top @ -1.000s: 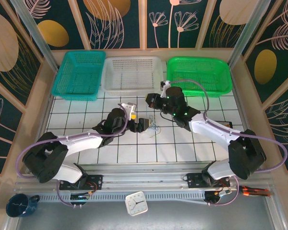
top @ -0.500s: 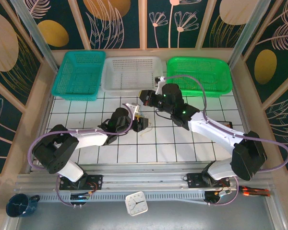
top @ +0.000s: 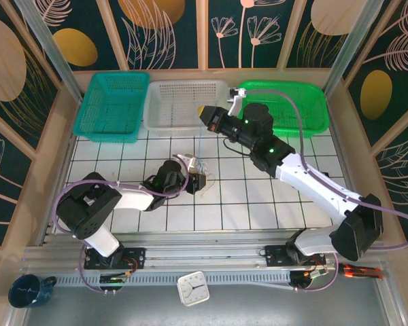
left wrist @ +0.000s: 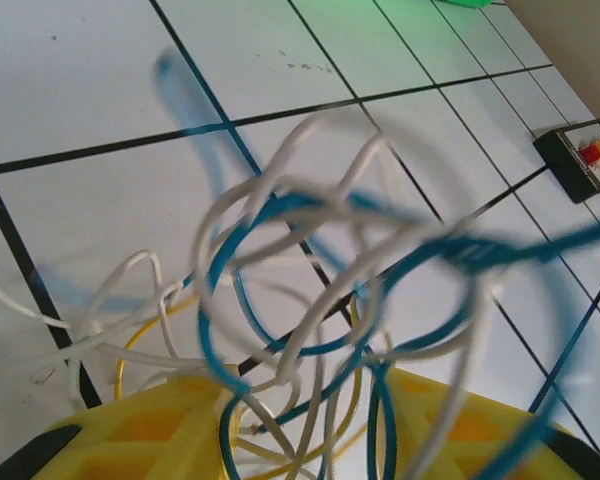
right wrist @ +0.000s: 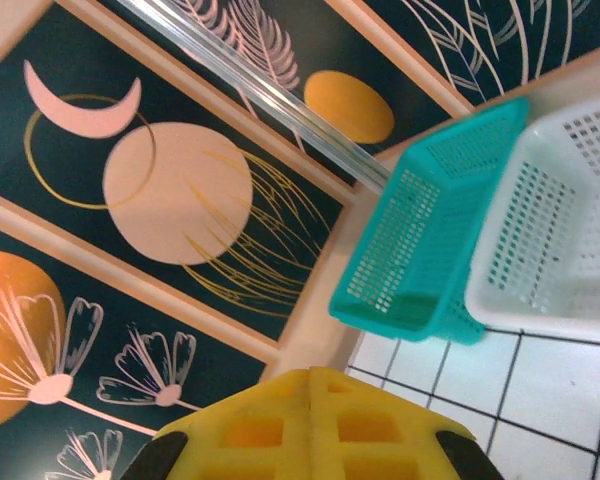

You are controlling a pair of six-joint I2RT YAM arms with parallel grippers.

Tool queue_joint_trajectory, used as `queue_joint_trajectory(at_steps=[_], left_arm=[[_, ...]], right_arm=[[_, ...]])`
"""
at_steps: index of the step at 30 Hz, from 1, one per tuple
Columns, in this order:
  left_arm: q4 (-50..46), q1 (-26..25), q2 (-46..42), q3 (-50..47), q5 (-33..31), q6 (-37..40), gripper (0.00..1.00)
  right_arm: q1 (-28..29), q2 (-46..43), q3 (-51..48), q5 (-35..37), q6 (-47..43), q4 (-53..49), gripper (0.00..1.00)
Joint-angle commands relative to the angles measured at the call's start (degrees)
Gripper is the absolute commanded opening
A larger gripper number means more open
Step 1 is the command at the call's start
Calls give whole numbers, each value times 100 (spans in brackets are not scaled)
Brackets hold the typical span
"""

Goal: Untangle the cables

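The cables (top: 204, 167) form a small tangle near the middle of the tabletop (top: 245, 207), slightly toward its left edge. The left gripper (top: 196, 180) has the base of the bundle loose between its parted yellow fingers (left wrist: 140, 435). From there the loops (left wrist: 310, 300) fan out toward the far edge, with no clear long axis. The right gripper (top: 205, 111) is pressed closed on a blue cable above the near rim of the white basket (top: 183, 102).

No readable text or labels; clock (top: 192, 288) dial numerals too small.
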Motion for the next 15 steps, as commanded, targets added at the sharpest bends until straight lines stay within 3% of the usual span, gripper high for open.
queue_joint_trajectory(at_steps=[1,7,15], left_arm=[[285,23,109,-131,19,-29,38],[345,22,171,-241,46,-62,38],[339,18,-83,-352,38,-141,39]], right_arm=[[-178,-289,323,-147,89,363,0],[-571,-365,667,-464,306,501,0],[-626,-415,721,-514,147,292,0]])
